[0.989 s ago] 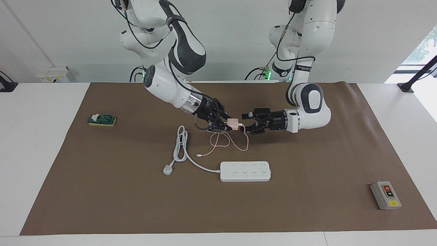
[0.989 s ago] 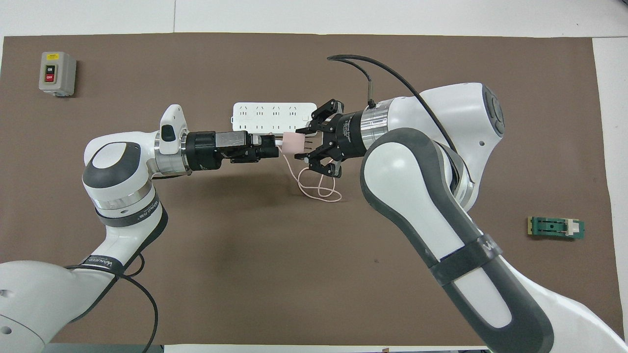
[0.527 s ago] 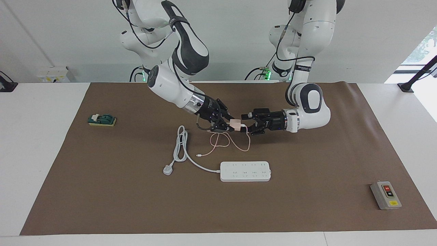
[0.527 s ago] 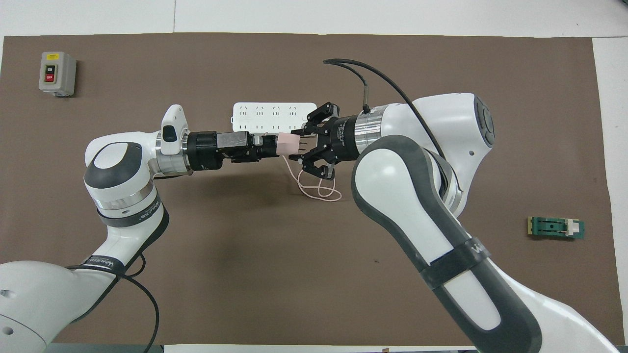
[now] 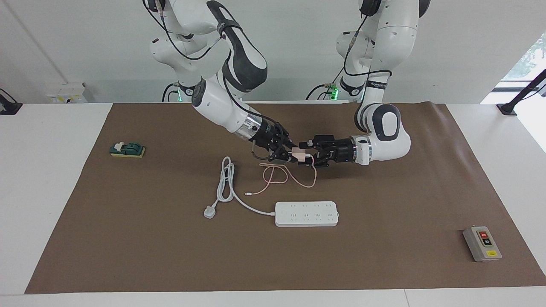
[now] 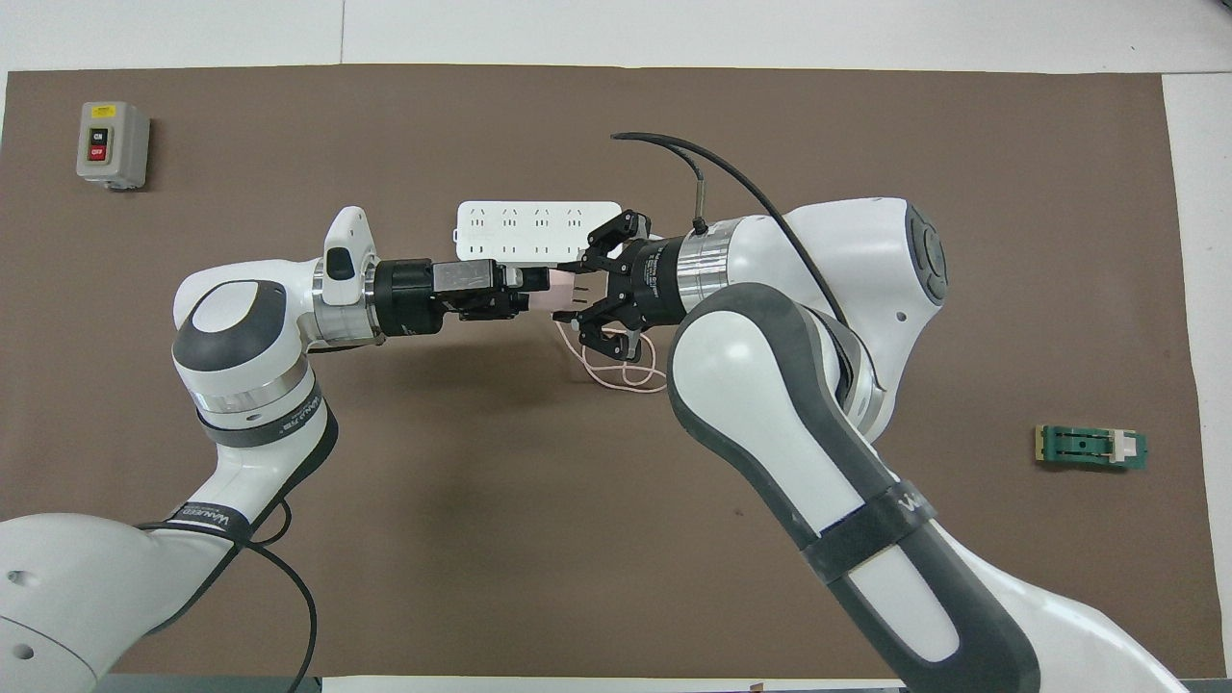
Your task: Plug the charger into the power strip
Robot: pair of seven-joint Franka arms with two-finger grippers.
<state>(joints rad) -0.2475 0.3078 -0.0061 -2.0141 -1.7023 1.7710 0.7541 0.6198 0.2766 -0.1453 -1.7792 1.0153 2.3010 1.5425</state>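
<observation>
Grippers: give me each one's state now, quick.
Left gripper: open, fingers on either side of the charger's cable end, no grip yet.
Right gripper: shut on the charger, holding it up over the mat.

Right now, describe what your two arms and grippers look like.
Both arms are glossy white with dark grey joint covers, silver wrist rings and loose black cables. The left gripper is a compact black block; the right gripper is black with splayed linkage fingers. Green lights glow at the bases.
</observation>
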